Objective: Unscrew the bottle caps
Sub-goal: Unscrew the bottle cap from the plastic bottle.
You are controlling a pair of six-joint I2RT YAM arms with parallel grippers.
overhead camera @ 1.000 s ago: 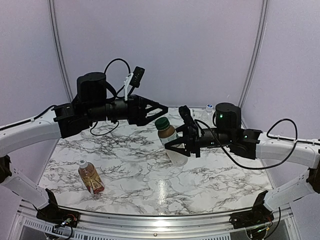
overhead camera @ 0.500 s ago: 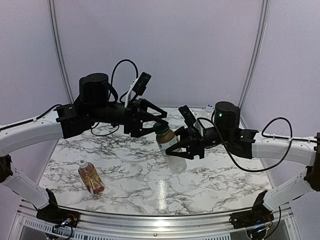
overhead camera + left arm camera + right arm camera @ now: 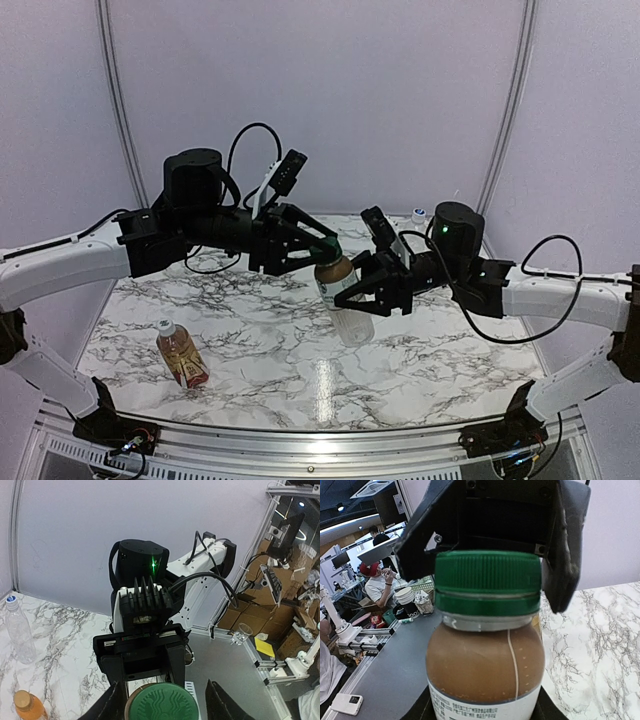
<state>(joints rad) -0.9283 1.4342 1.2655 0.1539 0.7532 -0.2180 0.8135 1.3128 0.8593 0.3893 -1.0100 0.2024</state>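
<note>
My right gripper pinches the brown bottle aloft; my left gripper spreads around its dark green cap.

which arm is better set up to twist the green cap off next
Left. The left gripper is open and straddles the green cap, with a finger on either side of it. The right gripper is shut on the bottle lower down, so it is occupied holding it steady.
</note>
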